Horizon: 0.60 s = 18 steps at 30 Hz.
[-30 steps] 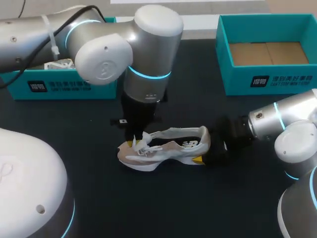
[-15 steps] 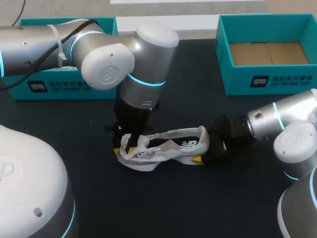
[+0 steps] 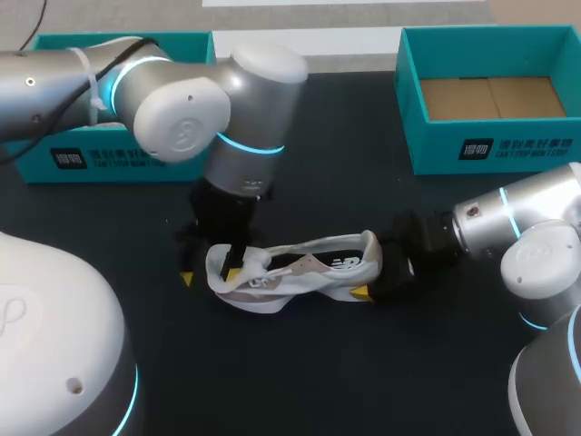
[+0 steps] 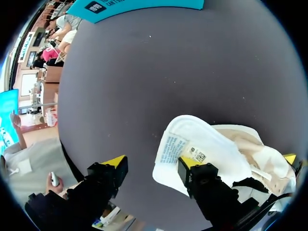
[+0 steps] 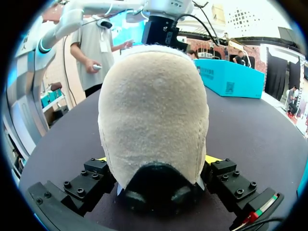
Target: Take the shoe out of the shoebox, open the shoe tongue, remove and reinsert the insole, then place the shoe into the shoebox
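Observation:
A beige and white shoe [image 3: 313, 268] lies on its sole on the black table, toe to the left. Its white tongue [image 4: 192, 147] is folded out over the toe, label side up. My left gripper [image 3: 209, 275] hangs open over the toe end, one fingertip [image 4: 186, 162] against the tongue's edge and the other [image 4: 115, 161] over bare table. My right gripper [image 5: 156, 163] is at the heel [image 5: 154, 110], a finger pressed on each side of it. The insole is visible inside the shoe.
An open teal shoebox [image 3: 490, 150] with a bare cardboard floor stands at the back right. A second teal box [image 3: 109, 159] stands at the back left, partly behind my left arm. The shoe has dark table surface on all sides.
My left gripper has opened and let go of the tongue, shifting left and down to the toe. The tongue now lies folded further forward. The right arm has stayed at the heel.

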Each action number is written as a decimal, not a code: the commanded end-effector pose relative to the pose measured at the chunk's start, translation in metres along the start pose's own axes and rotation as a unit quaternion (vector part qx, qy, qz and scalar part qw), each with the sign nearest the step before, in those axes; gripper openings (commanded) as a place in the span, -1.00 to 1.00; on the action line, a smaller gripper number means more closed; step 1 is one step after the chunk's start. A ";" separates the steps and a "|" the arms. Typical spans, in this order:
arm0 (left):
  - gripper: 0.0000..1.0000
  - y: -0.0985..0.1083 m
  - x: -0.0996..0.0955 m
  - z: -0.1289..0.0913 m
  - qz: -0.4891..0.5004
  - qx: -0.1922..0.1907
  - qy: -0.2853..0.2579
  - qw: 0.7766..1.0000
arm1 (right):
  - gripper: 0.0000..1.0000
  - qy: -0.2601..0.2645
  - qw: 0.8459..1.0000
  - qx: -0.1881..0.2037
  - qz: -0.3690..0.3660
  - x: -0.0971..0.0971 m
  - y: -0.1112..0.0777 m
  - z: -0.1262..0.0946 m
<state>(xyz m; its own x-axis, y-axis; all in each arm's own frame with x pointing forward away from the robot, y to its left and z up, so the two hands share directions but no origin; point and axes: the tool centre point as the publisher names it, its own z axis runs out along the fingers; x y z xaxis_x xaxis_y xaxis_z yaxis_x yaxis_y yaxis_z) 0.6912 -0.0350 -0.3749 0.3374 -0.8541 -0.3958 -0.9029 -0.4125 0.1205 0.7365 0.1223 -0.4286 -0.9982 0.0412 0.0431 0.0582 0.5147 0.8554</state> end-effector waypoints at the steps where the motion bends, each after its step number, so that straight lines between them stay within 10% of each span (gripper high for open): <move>1: 0.76 -0.002 -0.015 0.000 -0.068 0.014 0.007 0.998 | -1.00 -0.001 1.000 0.002 0.000 -0.002 -0.005 0.007; 18: 1.00 -0.012 -0.026 -0.052 0.149 0.060 0.035 0.986 | -1.00 -0.001 1.000 0.002 0.000 -0.002 -0.005 0.007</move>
<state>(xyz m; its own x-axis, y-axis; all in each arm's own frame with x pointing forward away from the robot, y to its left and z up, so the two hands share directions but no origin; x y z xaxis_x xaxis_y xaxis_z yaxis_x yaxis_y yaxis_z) 0.7049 -0.0259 -0.3295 0.1458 -0.9443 -0.2950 -0.9792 -0.1803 0.0932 0.7365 0.1220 -0.4297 -0.9982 0.0421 0.0428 0.0584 0.5158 0.8547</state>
